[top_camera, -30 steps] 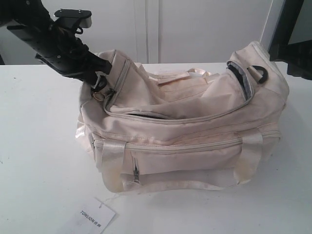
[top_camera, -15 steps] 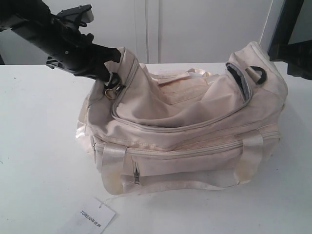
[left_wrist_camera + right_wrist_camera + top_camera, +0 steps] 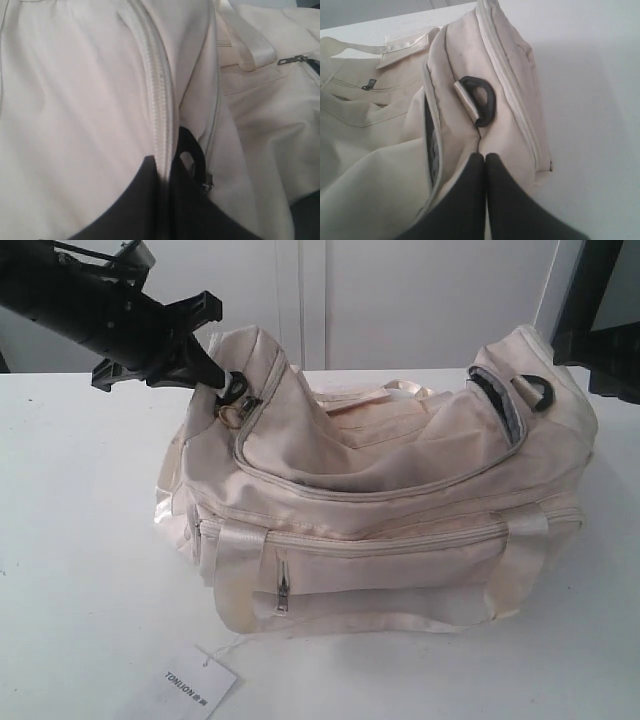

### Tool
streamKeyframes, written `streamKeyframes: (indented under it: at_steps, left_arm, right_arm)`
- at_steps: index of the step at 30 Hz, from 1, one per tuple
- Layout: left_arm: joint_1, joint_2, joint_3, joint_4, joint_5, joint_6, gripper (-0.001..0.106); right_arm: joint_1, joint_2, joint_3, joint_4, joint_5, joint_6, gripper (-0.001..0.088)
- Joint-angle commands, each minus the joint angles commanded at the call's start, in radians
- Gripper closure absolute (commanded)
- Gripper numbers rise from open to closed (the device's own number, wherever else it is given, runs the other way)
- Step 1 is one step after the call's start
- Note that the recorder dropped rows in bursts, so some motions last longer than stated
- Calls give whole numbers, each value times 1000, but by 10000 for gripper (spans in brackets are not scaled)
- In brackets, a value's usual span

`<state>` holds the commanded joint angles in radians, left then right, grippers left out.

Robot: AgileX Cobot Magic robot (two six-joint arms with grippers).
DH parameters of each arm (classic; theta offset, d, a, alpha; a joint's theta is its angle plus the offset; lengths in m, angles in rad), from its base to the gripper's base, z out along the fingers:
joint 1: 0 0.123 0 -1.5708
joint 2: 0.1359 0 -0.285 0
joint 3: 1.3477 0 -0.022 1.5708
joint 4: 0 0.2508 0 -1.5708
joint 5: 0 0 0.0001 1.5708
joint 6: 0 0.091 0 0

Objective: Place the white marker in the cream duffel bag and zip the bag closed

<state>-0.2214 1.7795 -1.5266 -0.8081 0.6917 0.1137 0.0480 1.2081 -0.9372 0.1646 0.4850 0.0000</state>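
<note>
Pinching the zipper seam at the left end of a soft cream fabric duffel bag (image 3: 400, 470) on a white desk (image 3: 80, 540), the left end effector (image 3: 222, 382) sits beside the gold ring pull (image 3: 231, 416). The zipper runs rightward to the right end effector (image 3: 485, 157), pressed together. White marker unseen, presumably inside.

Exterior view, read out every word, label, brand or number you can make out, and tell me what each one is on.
"TONLION": dark print on the white tag lying in front of the bag.
Small marks right after that word on the tag: too small to read.
Bag itself: no readable print in the exterior view or in either wrist view.
</note>
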Motion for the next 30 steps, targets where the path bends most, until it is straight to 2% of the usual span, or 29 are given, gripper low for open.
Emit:
streamKeyframes:
  at_steps: [3,6,10,14,20,30]
  left_arm:
    - [13,0,0,-51,37,74,1053]
    - [13,0,0,-51,39,85,1053]
    - [13,0,0,-51,43,103,1053]
    - [13,3,0,-51,43,103,1053]
    - [13,7,0,-53,43,115,1053]
    - [13,7,0,-55,43,127,1053]
  right_arm:
    - [4,0,0,12,7,0,868]
    - [14,0,0,61,15,-23,868]
    - [106,4,-2,192,15,-216,868]
    - [182,42,-38,231,31,-231,868]
    - [262,127,-149,266,97,-231,868]
    - [354,287,-355,287,190,-231,868]
